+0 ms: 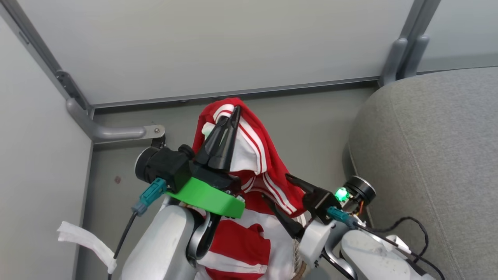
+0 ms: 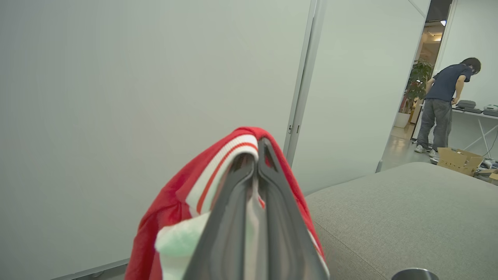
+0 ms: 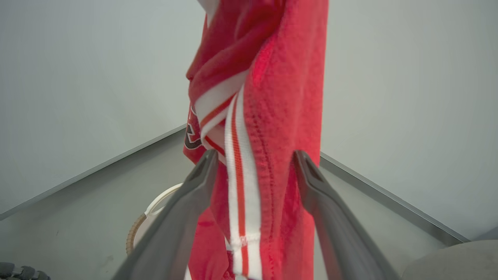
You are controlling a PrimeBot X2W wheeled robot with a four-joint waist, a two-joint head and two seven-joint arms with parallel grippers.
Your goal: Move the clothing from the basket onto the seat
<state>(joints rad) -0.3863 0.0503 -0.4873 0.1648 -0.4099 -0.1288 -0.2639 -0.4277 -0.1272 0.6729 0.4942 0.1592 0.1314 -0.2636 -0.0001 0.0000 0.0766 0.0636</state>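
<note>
My left gripper (image 1: 235, 111) is shut on the clothing (image 1: 256, 155), a red garment with white panels and striped trim, held high so the fabric drapes over its fingers (image 2: 241, 217) and hangs down. My right gripper (image 1: 275, 186) is open lower down. In the right wrist view the hanging clothing (image 3: 272, 97) passes between its two spread fingers (image 3: 186, 206), which are not closed on it. More red and white fabric (image 1: 241, 245) shows below my arms. A piece of the basket's brown woven rim (image 3: 134, 233) shows on the floor beneath. The grey seat (image 1: 428, 155) lies to the right.
Pale partition walls (image 1: 214, 46) with metal posts and a floor bracket (image 1: 113, 132) close in the corner ahead. A white cloth strip (image 1: 85, 241) hangs at lower left. Far off through a doorway, a person (image 2: 443, 101) stands by a table near a cardboard box (image 2: 457, 159).
</note>
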